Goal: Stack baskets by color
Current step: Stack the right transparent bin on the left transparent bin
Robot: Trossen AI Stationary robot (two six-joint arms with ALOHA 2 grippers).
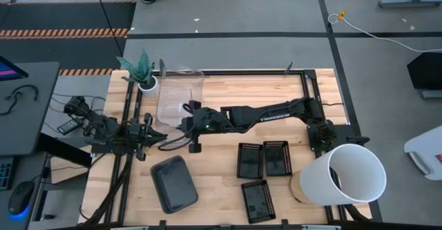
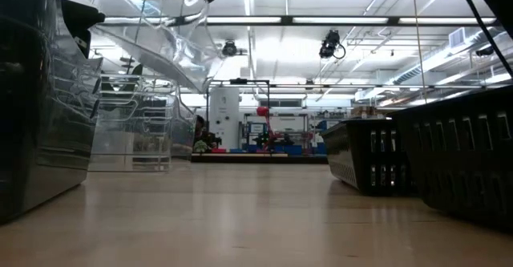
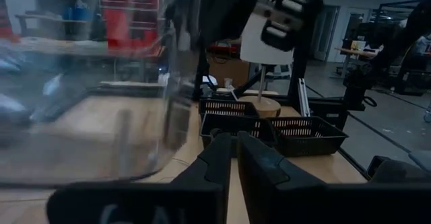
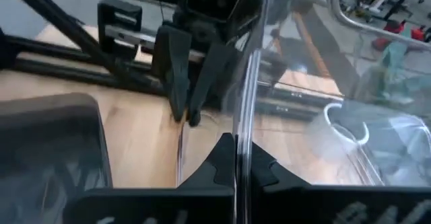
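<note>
Right pincer point(image 4: 236, 158) is pinching the rim of the clear basket point(image 1: 176, 95), holding it tilted above the bench point(image 1: 228, 92). Left pincer point(image 1: 161, 139) sits just beside it, fingers pressed nearly together, holding nothing. The smoky grey basket point(image 1: 173, 183) lies on the bench near the left pincer. Three black mesh baskets point(image 1: 264, 159) lie well apart from both pincers.

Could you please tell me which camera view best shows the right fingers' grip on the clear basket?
The right wrist view: the right gripper is shut on the clear basket, its wall edge pinched between the fingers. The high view shows the basket whole but the grip tiny; the low view shows it raised and tilted; the left wrist view only blur.
</note>
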